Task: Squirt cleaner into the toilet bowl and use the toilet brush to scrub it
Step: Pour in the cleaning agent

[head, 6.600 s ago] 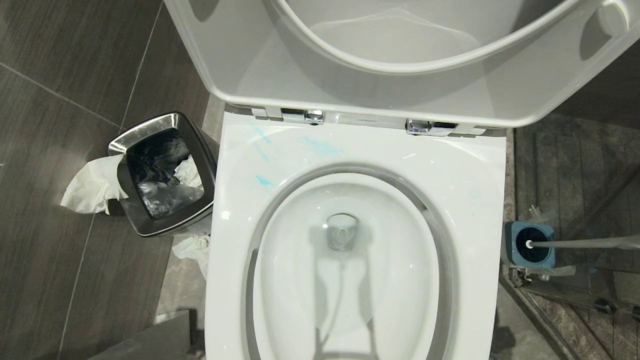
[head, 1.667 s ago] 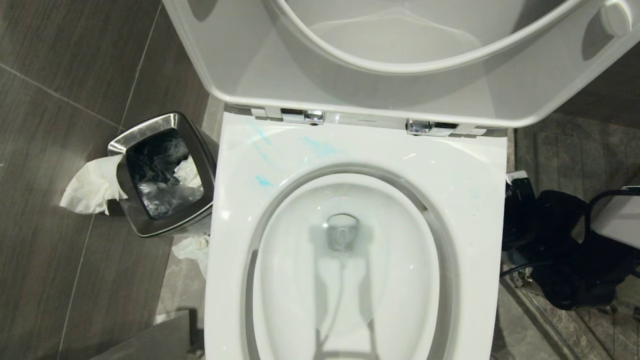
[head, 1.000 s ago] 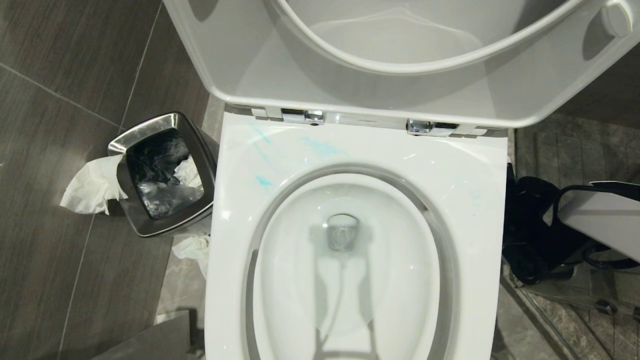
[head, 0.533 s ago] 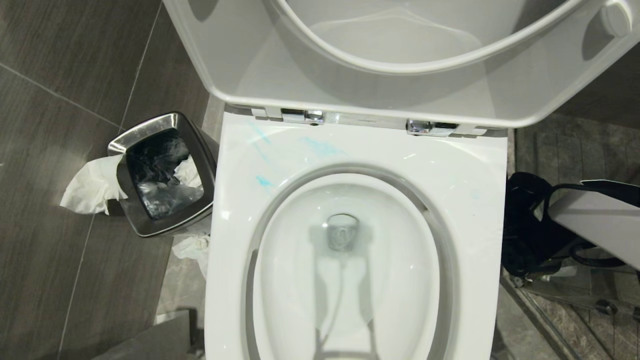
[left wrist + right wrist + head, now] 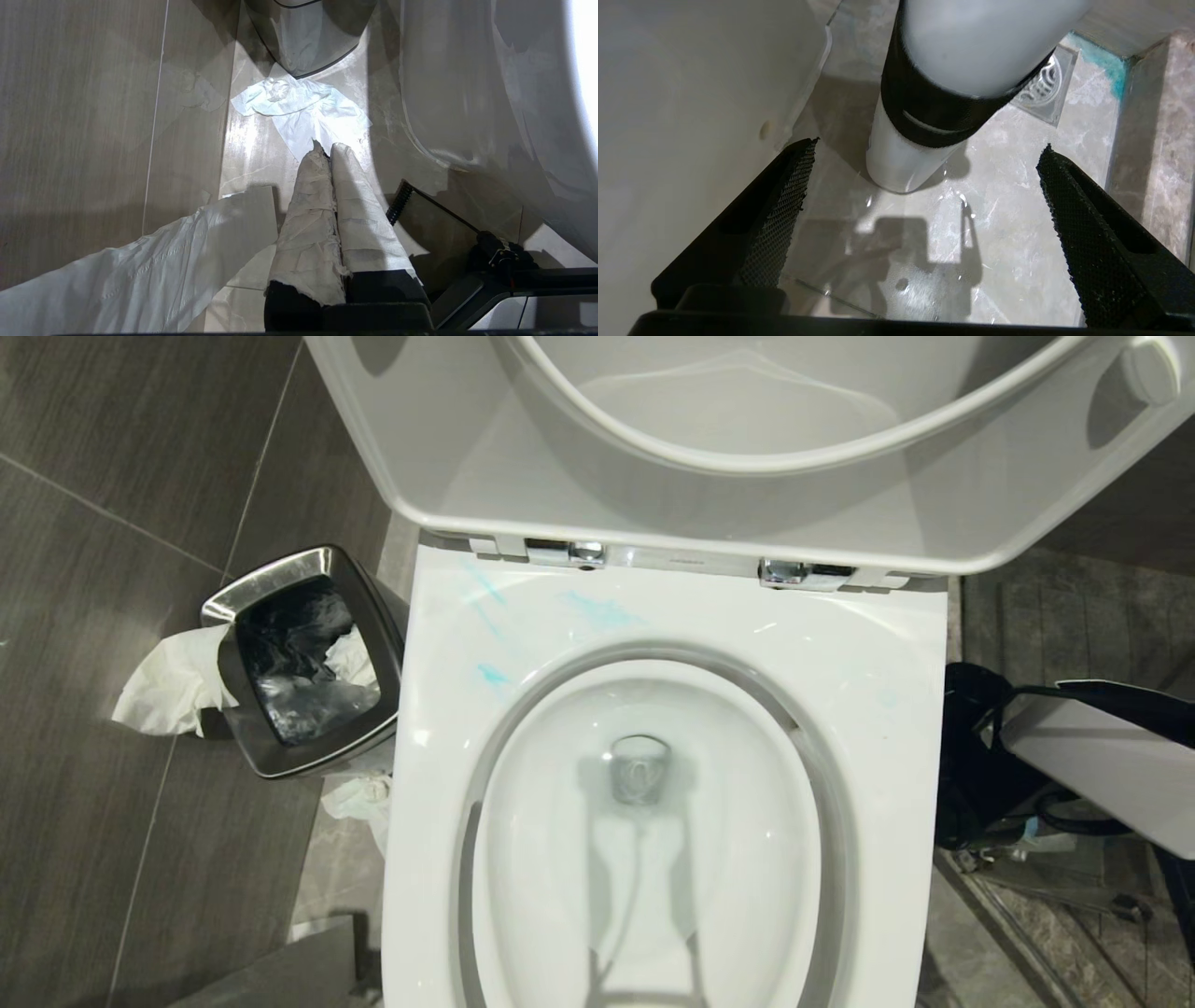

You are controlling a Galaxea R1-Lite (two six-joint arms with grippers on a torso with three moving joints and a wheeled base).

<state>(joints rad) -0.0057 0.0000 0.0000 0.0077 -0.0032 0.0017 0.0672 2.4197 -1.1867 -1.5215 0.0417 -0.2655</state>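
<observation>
Right gripper (image 5: 920,210): jaws spread wide, empty, low beside the glossy white ceramic toilet bowl (image 5: 896,709); the white cylinder with black band (image 5: 924,102) ahead is the toilet brush's handle. Left gripper (image 5: 327,154): clenched, parked.

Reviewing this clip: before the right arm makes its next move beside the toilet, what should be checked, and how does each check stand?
1. Access: lid raised, toilet bowl open: ok.
2. Blue cleaner applied: ok on the rim, smears at back left; basin water cannot tell.
3. Tool hand: right gripper open and empty, low over the floor beside the bowl: ok.
4. Target: toilet brush located: ok, just ahead of the right jaws.
5. Brush handle: white black-banded cylinder ahead of the jaws, untouched: ok.
6. Other hand: left gripper shut, parked near the floor: ok.
</observation>
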